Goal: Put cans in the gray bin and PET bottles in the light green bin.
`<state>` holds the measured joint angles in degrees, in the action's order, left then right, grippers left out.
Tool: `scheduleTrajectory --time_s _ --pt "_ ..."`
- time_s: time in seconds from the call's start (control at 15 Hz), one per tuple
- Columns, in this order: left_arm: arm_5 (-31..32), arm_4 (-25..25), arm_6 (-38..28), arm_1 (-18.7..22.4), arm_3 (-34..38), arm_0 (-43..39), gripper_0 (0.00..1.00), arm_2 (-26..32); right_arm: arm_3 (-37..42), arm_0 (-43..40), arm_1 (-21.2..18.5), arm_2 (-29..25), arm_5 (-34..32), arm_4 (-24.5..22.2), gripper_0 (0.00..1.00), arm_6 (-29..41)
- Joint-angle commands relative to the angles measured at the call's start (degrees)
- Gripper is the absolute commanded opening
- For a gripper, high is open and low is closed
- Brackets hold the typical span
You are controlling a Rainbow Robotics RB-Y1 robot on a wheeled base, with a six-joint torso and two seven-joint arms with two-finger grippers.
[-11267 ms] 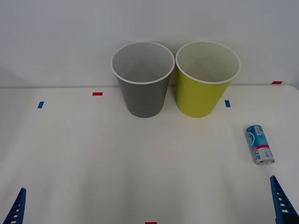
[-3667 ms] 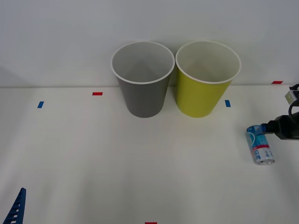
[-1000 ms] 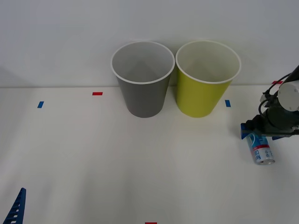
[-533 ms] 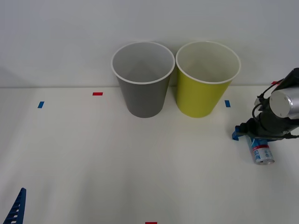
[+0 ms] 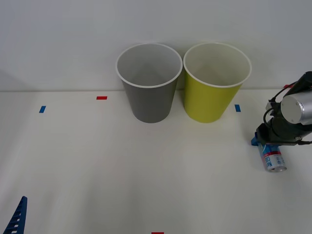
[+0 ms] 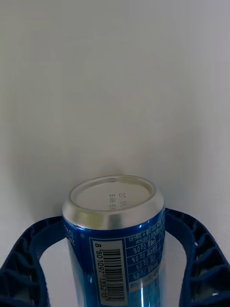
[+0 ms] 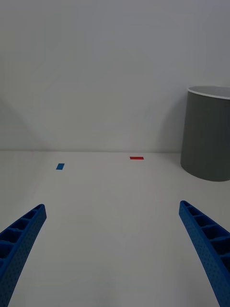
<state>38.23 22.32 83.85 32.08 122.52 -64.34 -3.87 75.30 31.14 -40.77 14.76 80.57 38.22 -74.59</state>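
- The can [image 5: 273, 160] lies on its side on the white table [image 5: 97, 170], at the right side, well apart from both bins.
- The right gripper [image 6: 115, 259] is down over the can's far end; its blue fingers [image 6: 28, 254] curve around either side of the can, pressing against it near its silver end.
- The gray bin [image 5: 148, 82] and the light green bin [image 5: 216, 80] stand upright, just beside each other, at the table's far edge.
- The left gripper [image 7: 115, 254] is held raised at the near left corner, fingers spread wide with nothing between them.
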Motion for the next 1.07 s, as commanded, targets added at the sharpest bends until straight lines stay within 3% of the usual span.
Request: scheduleTrajectory --time_s 0.07,0.33,0.53,0.87,1.07 --pt "0.00 0.00 0.00 0.00 0.00 0.00 0.95 0.00 0.02 -0.03 -0.02 0.00 0.03 -0.07 0.00 -0.03" --pt "0.00 0.00 0.00 0.00 0.00 0.00 0.95 0.00 0.02 -0.11 -0.10 0.00 0.03 0.37 0.00 -0.20" --pt "0.00 0.00 0.00 0.00 0.00 0.00 0.95 0.00 4.24 -2.75 -0.63 -2.10 0.03 1.07 0.00 -0.64" --pt "0.00 0.00 0.00 0.00 0.00 0.00 0.95 0.00 22.70 -14.09 -0.63 -13.00 0.03 1.60 0.00 -3.02" --pt "0.00 0.00 0.00 0.00 0.00 0.00 0.95 0.00 32.28 -20.07 -0.02 -19.68 0.03 3.00 0.00 -9.70"
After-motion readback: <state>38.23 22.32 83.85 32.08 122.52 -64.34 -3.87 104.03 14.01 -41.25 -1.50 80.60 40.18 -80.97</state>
